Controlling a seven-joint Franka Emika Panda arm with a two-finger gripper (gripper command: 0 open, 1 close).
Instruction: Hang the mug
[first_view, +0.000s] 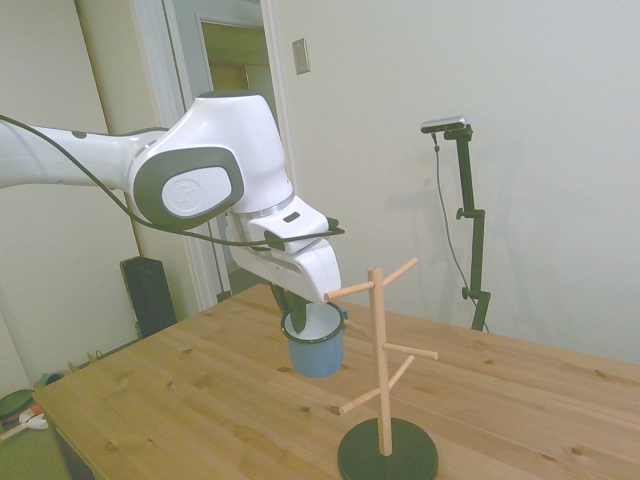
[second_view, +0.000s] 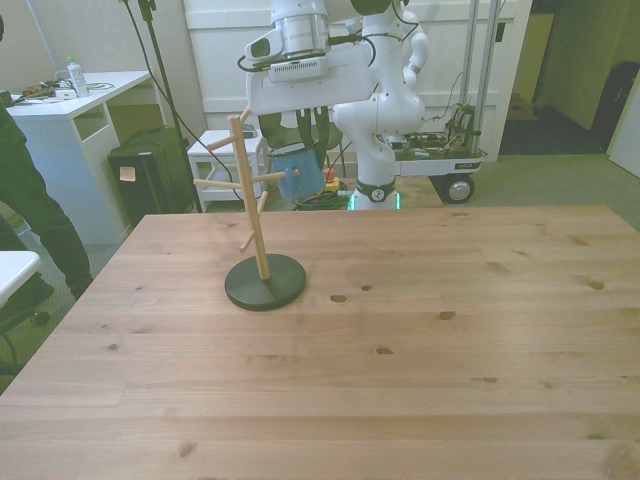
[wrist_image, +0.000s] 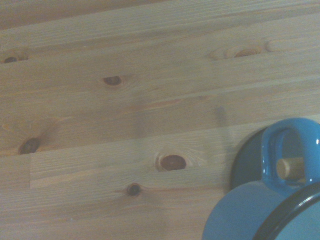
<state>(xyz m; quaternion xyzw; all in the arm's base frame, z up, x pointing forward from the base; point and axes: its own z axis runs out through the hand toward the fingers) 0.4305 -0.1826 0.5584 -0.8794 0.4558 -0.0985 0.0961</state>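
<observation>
The light-blue mug (first_view: 315, 347) hangs upright in the air above the table, white inside showing, with my gripper (first_view: 291, 308) shut on its rim from above. It sits right beside the wooden mug tree (first_view: 378, 360), level with the middle pegs. In the front view the mug (second_view: 302, 172) is at the tip of a peg (second_view: 268, 178) pointing toward it, under the gripper (second_view: 305, 142). In the wrist view the mug's handle (wrist_image: 271, 150) frames the round peg tip (wrist_image: 290, 168), which shows through the loop. I cannot tell how far the peg reaches into the handle.
The tree stands on a dark round base (second_view: 265, 282) toward the front view's left, with several pegs at different heights. A person (second_view: 25, 200) stands off the table at the front view's left, by a white desk (second_view: 75, 105).
</observation>
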